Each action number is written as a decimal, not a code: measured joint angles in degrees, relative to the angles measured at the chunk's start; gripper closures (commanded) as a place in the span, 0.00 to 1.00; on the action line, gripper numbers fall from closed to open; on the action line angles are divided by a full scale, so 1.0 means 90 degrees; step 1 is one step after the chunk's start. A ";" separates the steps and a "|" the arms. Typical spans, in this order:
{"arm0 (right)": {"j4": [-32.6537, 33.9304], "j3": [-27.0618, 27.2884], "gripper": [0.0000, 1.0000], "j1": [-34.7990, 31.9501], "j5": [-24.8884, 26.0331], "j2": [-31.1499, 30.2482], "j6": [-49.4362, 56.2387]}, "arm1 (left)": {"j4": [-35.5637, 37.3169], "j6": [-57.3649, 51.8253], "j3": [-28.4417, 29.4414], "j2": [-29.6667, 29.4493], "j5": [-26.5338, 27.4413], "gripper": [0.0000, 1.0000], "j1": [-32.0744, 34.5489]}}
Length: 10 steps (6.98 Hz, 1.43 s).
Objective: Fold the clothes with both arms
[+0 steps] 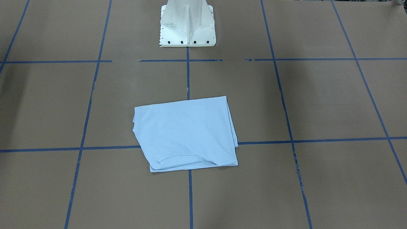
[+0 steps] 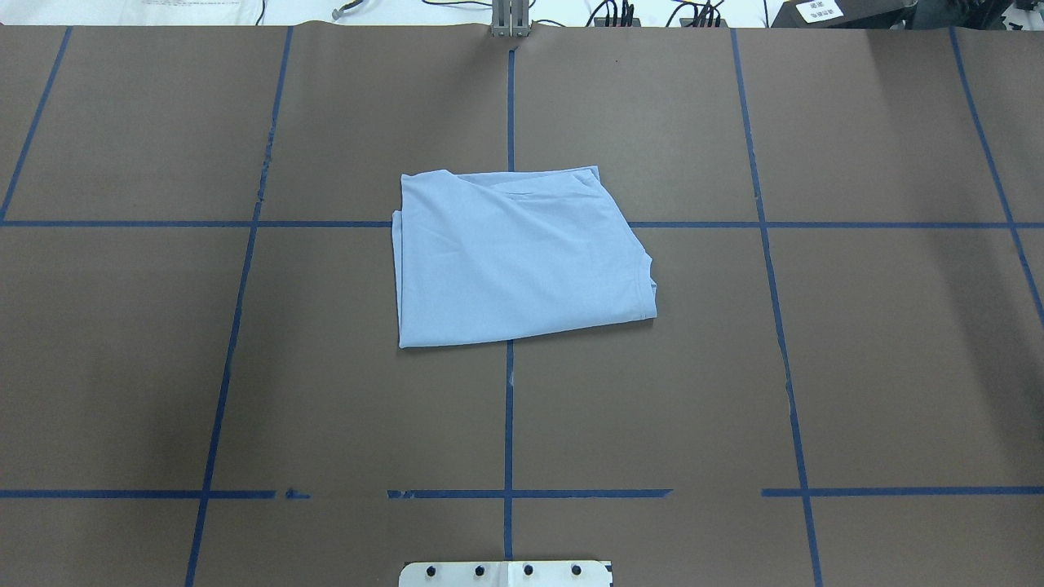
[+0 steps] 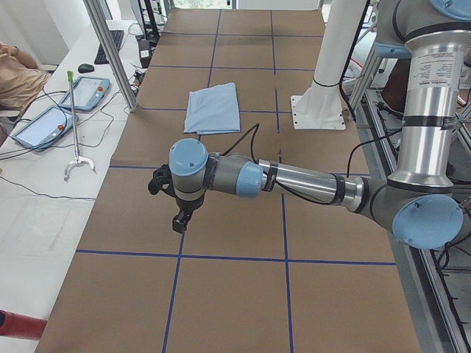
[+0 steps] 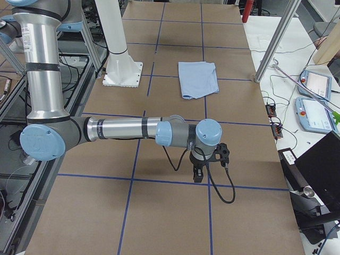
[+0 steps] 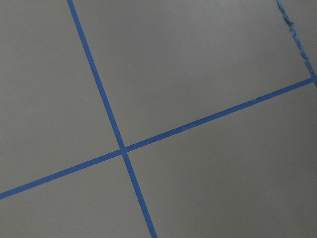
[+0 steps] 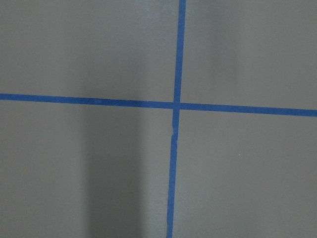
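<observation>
T-shirt (image 2: pixel 514 257): light blue, folded into a rough rectangle with a plain face up; it lay flat near the middle of the bench, over the crossing of two tape lines.
Edges: layers showed at the sides, and a curved seam ran along the edge far from the robot.
Bench (image 2: pixel 897 367): covered in brown paper, marked into squares by blue tape lines (image 2: pixel 508 408).
Pedestal (image 1: pixel 187 25): white, bolted down at the robot's edge of the bench, well apart from the T-shirt.
Left arm (image 3: pixel 309 184): stretched low over the bench's left end, well apart from the T-shirt.
Left claw (image 3: pixel 179 223): black, pointing down; I cannot tell whether its fingers were apart or together.
Right arm (image 4: pixel 117 128): stretched out likewise over the right end.
Right claw (image 4: pixel 198 174): black, pointing down; I cannot tell its state either.
Wrist views: only brown paper and tape crossings.
Writing: a sticker (image 3: pixel 430 70) on the left arm's upright tube, its print too small to read.
Side table: two blue-edged pendants (image 3: pixel 92 92) with screens, text unreadable.
</observation>
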State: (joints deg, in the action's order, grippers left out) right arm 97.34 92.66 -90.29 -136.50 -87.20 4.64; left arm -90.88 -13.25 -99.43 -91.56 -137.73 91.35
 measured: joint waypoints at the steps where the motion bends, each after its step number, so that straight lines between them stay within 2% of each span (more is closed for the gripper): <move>1: -0.0006 0.0056 0.00 0.0032 -0.0040 0.0018 0.0039 | 0.0017 0.0004 -0.0016 -0.0002 0.0087 0.00 -0.0001; 7: -0.0014 0.0111 0.00 0.0151 -0.0045 0.0070 0.0090 | -0.0010 0.0007 -0.0118 -0.0064 0.0074 0.00 -0.0011; 10: -0.0292 0.0119 0.00 0.0346 -0.0046 0.0155 0.0065 | -0.0015 0.0017 -0.0192 -0.0017 0.0038 0.00 -0.0011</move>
State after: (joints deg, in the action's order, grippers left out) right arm 94.71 93.74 -87.18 -136.91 -85.81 5.22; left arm -91.02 -13.09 -101.16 -91.71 -137.39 91.25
